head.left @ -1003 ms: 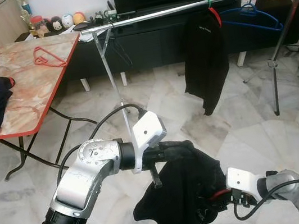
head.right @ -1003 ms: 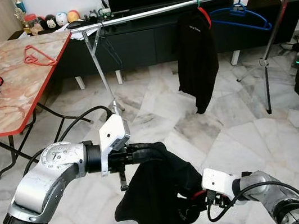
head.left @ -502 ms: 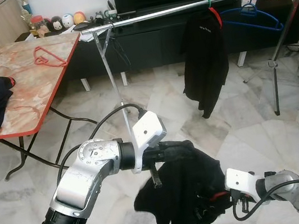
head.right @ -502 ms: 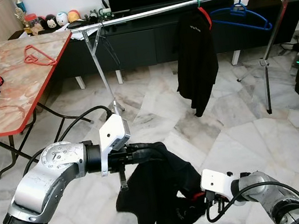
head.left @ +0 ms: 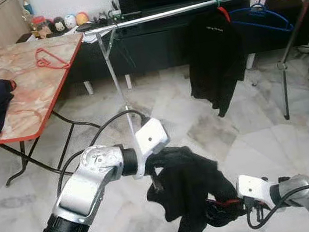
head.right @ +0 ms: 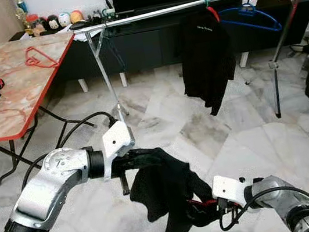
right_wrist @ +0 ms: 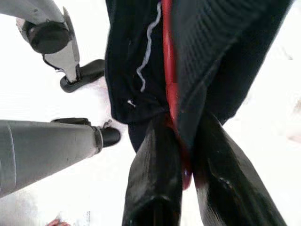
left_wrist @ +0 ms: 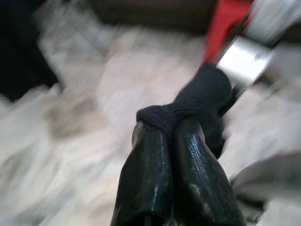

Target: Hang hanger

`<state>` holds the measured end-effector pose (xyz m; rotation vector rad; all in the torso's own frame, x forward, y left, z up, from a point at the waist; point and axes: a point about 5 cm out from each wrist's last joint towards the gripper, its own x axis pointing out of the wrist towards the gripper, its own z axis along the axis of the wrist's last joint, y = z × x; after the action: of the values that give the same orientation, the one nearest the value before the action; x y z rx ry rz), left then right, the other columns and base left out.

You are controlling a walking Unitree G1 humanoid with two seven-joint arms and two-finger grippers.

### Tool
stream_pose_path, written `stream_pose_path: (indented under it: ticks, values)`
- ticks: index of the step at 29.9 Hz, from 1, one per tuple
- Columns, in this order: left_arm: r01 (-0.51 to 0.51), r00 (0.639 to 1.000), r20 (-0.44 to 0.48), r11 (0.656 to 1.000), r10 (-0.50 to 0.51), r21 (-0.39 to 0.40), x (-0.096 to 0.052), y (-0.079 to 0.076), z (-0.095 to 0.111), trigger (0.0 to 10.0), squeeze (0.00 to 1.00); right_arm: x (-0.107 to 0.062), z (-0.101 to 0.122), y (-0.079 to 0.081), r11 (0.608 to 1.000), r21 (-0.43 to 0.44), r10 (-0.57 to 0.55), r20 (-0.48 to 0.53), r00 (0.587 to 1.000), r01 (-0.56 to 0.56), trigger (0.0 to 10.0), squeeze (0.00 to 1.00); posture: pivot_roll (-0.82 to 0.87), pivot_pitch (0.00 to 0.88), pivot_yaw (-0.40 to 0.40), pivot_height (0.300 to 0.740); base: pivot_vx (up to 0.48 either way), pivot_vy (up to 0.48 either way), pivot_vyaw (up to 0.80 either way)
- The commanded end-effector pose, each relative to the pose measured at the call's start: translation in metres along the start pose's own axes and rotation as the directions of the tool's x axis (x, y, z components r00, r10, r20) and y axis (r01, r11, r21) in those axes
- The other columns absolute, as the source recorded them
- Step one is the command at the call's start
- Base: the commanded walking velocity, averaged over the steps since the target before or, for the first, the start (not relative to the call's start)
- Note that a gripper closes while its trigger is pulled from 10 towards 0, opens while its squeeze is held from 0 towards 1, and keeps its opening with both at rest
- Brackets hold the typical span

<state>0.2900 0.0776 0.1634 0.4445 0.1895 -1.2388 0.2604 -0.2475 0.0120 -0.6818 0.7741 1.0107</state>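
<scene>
Holding the black garment (head.left: 190,190) w/ both grippers.
Left gripper (left_wrist: 171,123) pinching its cloth, right gripper (right_wrist: 181,141) clamping its red hanger (right_wrist: 169,70); bundle's low, rail (head.left: 185,9) still far.

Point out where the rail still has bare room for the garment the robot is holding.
The rail is bare from its left stand to the hung black jacket. Its right end is crowded by that jacket and the blue hanger. Both grippers, left and right, hold the black garment low, short of the rail.
</scene>
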Motion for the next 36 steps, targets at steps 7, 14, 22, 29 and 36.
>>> stream_pose_path:
  ticks: [7,14,22,29,36]
  values:
    - [0.022,0.959,-0.282,0.991,0.016,0.131,0.007,-0.007,-0.047,10.0,0.00,-0.011,0.023,-0.018,0.994,-0.112,0.013,0.051,0.999,-0.007,0.0,0.00,-0.06,0.000,0.028,0.740,0.000,0.000,0.00]
    - [0.117,0.958,-0.276,0.987,-0.083,0.109,0.013,-0.023,-0.051,10.0,0.00,-0.020,0.034,-0.028,0.982,-0.187,0.039,0.055,0.998,-0.028,0.0,0.00,-0.06,0.000,0.027,0.740,0.000,0.000,0.00]
    - [0.079,0.996,0.039,0.997,-0.079,0.000,0.016,-0.021,-0.007,10.0,0.00,-0.031,0.043,-0.039,0.941,-0.334,0.047,-0.051,0.998,-0.062,0.0,0.00,-0.06,0.000,0.022,0.740,0.000,0.000,0.00]
    - [0.218,0.974,0.062,0.976,-0.218,0.017,0.016,-0.039,0.002,10.0,0.00,-0.027,0.052,-0.043,0.931,-0.359,0.037,-0.069,0.997,-0.059,0.0,0.00,-0.06,0.000,0.021,0.740,0.000,0.000,0.00]
    - [0.214,0.977,-0.017,0.976,-0.213,0.038,0.028,-0.049,-0.008,10.0,0.00,-0.031,0.087,-0.057,0.917,-0.399,-0.007,0.036,0.999,0.021,0.0,0.00,-0.06,0.000,0.021,0.740,0.000,0.000,0.00]
